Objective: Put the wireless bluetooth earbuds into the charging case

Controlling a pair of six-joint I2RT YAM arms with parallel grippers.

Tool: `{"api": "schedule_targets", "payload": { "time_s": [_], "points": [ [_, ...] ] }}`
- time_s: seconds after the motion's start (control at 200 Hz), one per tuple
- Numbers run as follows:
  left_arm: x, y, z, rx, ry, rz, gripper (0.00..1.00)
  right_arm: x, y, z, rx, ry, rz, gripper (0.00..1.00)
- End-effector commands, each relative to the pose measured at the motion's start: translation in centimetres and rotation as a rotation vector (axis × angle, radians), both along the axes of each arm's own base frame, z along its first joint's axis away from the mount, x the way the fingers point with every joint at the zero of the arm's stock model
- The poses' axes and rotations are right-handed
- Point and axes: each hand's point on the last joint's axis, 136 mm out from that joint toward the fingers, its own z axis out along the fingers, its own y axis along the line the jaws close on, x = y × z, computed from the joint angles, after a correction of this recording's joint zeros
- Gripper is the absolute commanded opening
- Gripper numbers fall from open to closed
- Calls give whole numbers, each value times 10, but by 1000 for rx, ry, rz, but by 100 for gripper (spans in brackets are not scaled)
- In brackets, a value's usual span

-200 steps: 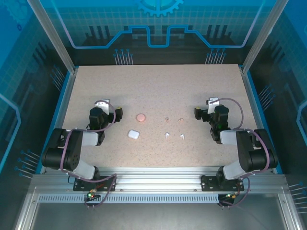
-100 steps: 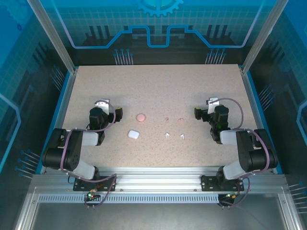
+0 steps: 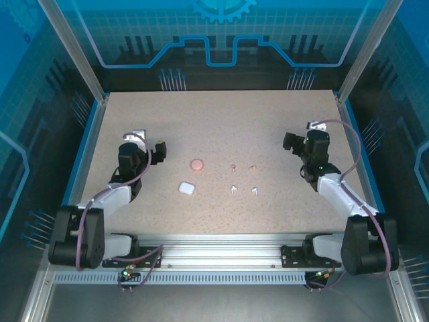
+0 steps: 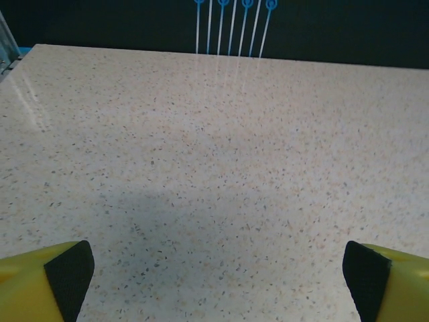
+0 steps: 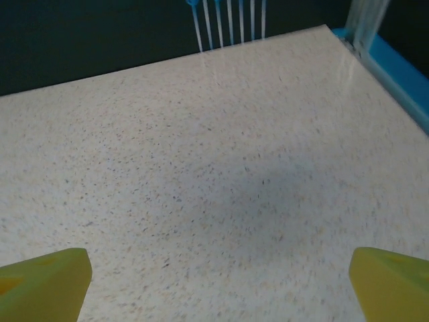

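The left gripper [image 4: 216, 272] and the right gripper [image 5: 218, 268] are both spread wide over the speckled surface [image 3: 221, 121], holding nothing. Mid-surface, toward the near edge, two pinkish-tan earbuds [image 3: 232, 166] lie just behind two white earbuds [image 3: 232, 189]. Left of them, apart, sit a round pink case [image 3: 196, 164] and, nearer the near edge, a white charging case [image 3: 186, 188].

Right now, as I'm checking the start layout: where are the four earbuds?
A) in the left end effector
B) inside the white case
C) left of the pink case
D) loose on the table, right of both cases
D: the earbuds lie on the table, right of the pink case and white case.
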Motion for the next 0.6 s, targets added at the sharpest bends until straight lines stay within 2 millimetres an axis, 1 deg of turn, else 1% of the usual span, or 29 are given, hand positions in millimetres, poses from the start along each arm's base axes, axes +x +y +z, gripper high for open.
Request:
{"api": "schedule_targets", "payload": {
  "time_s": [0.0,0.115,0.22,0.305,0.425,0.475,0.5,0.505,0.525,0.595],
  "points": [
    [-12,9,15,-119,58,100,99,-37,-3,-40,157,221,-102,100],
    [-26,5,31,-261,51,146,99,-50,13,-45,167,276,-50,100],
    [-38,-3,39,-360,73,161,99,-64,37,-43,160,332,26,100],
    [-46,-12,38,-425,110,148,99,-78,60,-43,176,394,82,98],
    [-54,-24,29,-476,178,133,99,-95,97,-35,174,449,143,97],
    [-55,-26,24,-492,208,141,99,-100,116,-31,190,463,177,96],
    [-55,-27,22,-500,219,145,99,-105,123,-34,193,484,182,95],
    [-55,-27,22,-501,222,147,99,-103,126,-30,199,476,184,95],
    [-55,-27,20,-507,233,149,99,-103,134,-25,208,475,194,95],
    [-52,-32,16,-519,266,141,99,-109,161,-21,222,505,222,93]
  ]
}}
